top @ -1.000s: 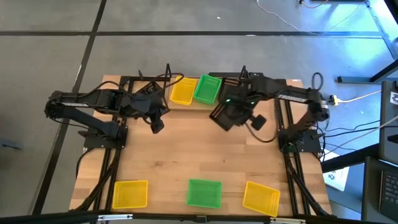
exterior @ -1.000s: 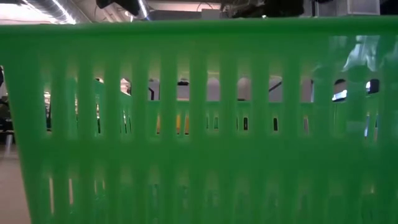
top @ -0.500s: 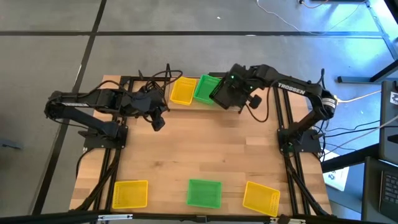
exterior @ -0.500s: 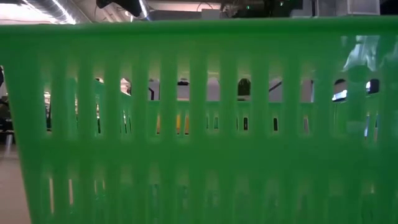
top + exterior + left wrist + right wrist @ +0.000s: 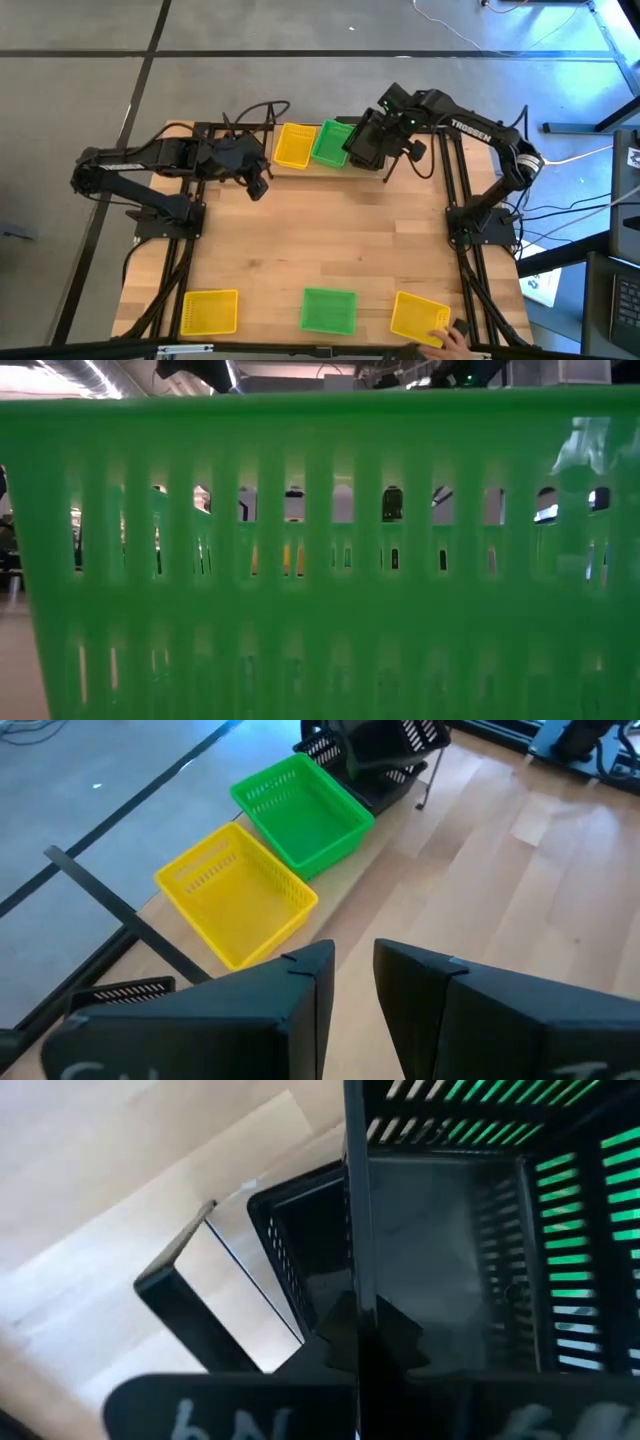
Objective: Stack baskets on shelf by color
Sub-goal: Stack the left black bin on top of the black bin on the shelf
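My right gripper (image 5: 372, 150) is shut on a black basket (image 5: 363, 143) at the far edge, above the shelf (image 5: 440, 150) and beside the green basket (image 5: 332, 143). A yellow basket (image 5: 293, 147) sits left of the green one. In the right wrist view another black basket (image 5: 300, 1250) lies under the held one. My left gripper (image 5: 258, 186) hangs over the table left of the shelf, open by a narrow gap (image 5: 352, 982), touching nothing. Two yellow baskets (image 5: 210, 312) (image 5: 420, 318) and a green one (image 5: 328, 310) rest on their bottoms along the near edge. My right gripper (image 5: 355, 1335) pinches one side wall of the black basket at its rim (image 5: 355, 1200), one finger inside the basket and one outside. The basket is lifted clear and hangs tilted over the shelf's right end. The fingers themselves are hidden by the basket in the high view.
The near green basket's mesh wall (image 5: 320, 560) fills the low view. A person's hand (image 5: 447, 340) shows at the near edge, by the right yellow basket. The bare wooden table (image 5: 320, 240) lies between the shelf and the near row. The shelf's black bar (image 5: 190, 1315) stands beside the lower black basket.
My right gripper has carried the black basket from the middle of the table toward the far edge and down over the shelf, next to the green basket, turning it on the way. My left gripper has shifted slightly toward the far edge. A hand has appeared at the near edge.
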Robot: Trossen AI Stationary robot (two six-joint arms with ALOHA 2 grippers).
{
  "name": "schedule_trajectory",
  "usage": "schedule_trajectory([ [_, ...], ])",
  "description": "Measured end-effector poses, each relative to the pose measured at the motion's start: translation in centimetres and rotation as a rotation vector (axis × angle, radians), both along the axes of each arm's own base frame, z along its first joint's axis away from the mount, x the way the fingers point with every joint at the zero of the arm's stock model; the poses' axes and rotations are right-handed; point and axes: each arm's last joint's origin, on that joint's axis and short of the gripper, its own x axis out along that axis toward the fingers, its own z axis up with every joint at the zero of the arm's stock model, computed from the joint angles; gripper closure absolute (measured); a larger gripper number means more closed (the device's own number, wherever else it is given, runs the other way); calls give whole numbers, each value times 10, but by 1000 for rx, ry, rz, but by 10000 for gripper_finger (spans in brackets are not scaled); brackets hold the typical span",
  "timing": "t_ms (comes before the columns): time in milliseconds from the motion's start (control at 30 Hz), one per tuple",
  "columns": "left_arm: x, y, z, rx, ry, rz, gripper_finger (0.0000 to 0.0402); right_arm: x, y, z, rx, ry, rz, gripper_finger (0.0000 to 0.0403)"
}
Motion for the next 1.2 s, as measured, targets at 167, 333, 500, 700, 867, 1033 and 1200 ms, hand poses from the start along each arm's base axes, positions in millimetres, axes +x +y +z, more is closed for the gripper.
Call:
schedule_trajectory([
  [167, 0, 3, 0, 0, 0, 14, 335, 2, -3, -7, 22, 23, -3, 403],
  [333, 0, 4, 0, -1, 0, 19, 335, 2, -9, -17, 52, 70, 6, 403],
  [500, 0, 4, 0, -1, -1, 18, 335, 2, -13, -21, 53, 81, 10, 403],
  [700, 0, 4, 0, 0, 0, 18, 335, 4, -15, -21, 91, 48, -163, 387],
  [867, 0, 4, 0, 0, 0, 18, 335, 6, -16, -20, 139, 3, -284, 376],
  [1033, 0, 4, 0, 0, 0, 18, 335, 8, -15, -19, 200, -36, -319, 373],
  [1200, 0, 4, 0, 0, 0, 18, 335, 7, -13, -20, 184, -11, -237, 375],
])
